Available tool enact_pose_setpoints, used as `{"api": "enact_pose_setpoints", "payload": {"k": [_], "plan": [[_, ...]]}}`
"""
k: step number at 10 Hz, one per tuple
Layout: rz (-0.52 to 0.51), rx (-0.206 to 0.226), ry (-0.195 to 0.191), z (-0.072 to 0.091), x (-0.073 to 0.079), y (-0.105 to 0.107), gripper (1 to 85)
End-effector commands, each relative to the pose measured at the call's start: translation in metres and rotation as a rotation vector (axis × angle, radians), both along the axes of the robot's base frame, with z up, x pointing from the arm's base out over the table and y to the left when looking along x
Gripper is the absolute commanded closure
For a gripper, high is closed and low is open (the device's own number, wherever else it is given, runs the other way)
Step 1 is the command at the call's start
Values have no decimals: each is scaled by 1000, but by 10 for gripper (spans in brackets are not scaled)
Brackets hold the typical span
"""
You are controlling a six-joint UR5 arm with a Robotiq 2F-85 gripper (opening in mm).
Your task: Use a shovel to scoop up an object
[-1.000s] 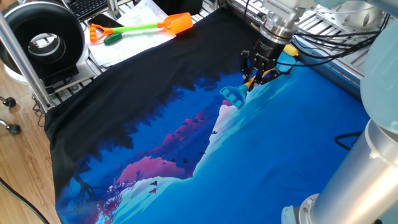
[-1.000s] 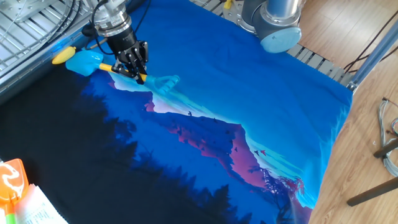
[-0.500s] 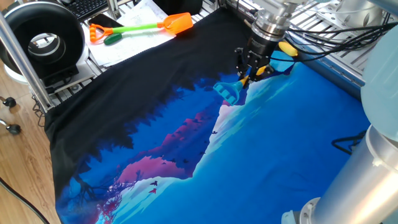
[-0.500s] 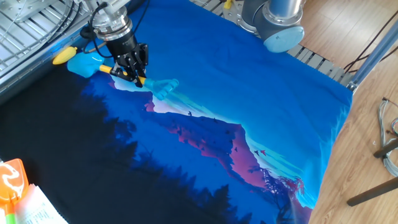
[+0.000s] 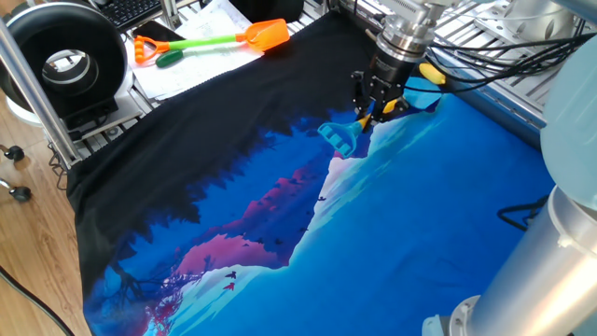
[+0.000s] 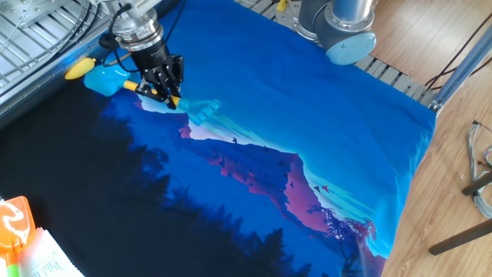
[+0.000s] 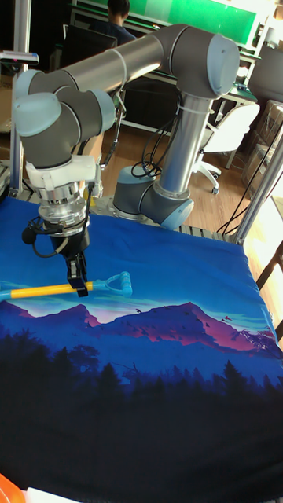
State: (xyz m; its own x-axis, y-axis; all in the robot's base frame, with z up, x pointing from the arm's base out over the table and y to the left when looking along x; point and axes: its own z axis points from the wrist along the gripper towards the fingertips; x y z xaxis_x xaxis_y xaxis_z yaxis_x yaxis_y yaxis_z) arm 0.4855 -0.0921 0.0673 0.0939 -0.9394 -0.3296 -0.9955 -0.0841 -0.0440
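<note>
The shovel lies low over the blue cloth, its light-blue blade (image 6: 104, 78) at the far edge and its blue D-handle (image 5: 338, 137) pointing toward the middle. My gripper (image 6: 165, 94) is shut on the yellow shaft (image 7: 39, 291), pointing down at a slight tilt. The object (image 6: 77, 69), a small yellow oval, rests just beyond the blade's tip; in one fixed view the object (image 5: 432, 73) shows behind the gripper (image 5: 370, 110). In the tall view the gripper (image 7: 79, 284) holds the shaft near the D-handle (image 7: 118, 283), and the blade is cut off at the left edge.
An orange-bladed, green-shafted toy shovel (image 5: 210, 42) lies on papers past the cloth's dark corner, beside a black round device (image 5: 61, 61). The arm's base (image 6: 338, 23) stands at the cloth's edge. Metal rails (image 6: 38, 31) run just behind the object.
The gripper, with the shovel in it, has shifted a little toward the cloth's dark side over the last second; the D-handle moved with it. The object has stayed put.
</note>
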Motion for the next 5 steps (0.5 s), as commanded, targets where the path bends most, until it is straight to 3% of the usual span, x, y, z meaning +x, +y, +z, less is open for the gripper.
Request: {"api": "enact_pose_setpoints", "payload": {"k": [1,5], "plan": [[5,7,-11,1,2,0,833],[-7,42,-10,5,7,13,837]]}}
